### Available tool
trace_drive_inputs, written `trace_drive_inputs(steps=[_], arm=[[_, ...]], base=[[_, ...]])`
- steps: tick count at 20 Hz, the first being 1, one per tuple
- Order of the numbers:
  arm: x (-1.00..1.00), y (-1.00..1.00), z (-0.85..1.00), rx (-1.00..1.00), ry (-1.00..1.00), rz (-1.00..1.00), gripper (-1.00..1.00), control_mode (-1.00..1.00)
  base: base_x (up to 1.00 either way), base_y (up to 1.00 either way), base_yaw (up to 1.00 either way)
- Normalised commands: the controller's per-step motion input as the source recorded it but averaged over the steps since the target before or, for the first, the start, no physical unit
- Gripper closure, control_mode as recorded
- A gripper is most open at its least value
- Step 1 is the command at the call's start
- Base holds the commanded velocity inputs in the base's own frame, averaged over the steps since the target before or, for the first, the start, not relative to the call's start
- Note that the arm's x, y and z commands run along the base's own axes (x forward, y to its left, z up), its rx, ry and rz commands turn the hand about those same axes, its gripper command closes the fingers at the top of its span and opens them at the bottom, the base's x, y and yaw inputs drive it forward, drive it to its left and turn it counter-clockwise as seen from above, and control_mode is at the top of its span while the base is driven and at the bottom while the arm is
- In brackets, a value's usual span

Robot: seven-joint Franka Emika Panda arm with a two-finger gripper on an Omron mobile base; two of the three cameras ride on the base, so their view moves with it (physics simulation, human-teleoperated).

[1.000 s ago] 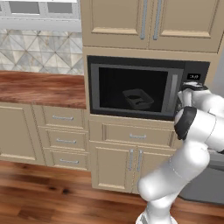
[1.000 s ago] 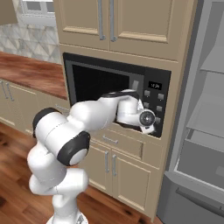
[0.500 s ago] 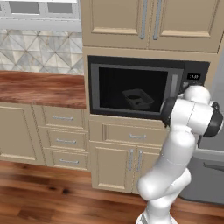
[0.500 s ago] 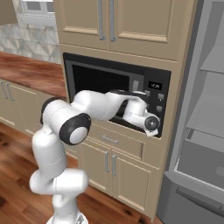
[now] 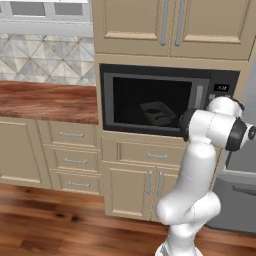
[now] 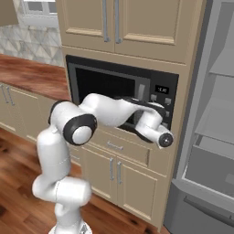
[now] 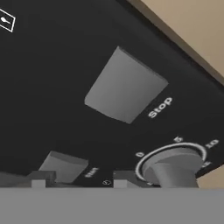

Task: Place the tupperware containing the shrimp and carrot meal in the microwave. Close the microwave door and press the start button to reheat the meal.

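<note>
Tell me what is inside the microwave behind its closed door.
Through the microwave door glass, the tupperware shows dimly in the microwave cavity. The dark glass hides its food and the turntable.

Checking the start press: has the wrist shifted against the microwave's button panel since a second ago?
Yes. In the right base view the wrist has slid down and slightly right, still at the lower part of the microwave button panel, now below the display.
</note>
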Motion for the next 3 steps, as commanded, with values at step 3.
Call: trace_drive_inputs(steps=[3], arm=[[0.53,0.00,0.00,0.00,-0.11,-0.01,1.00,-1.00]], base=[[0.00,0.00,0.00]])
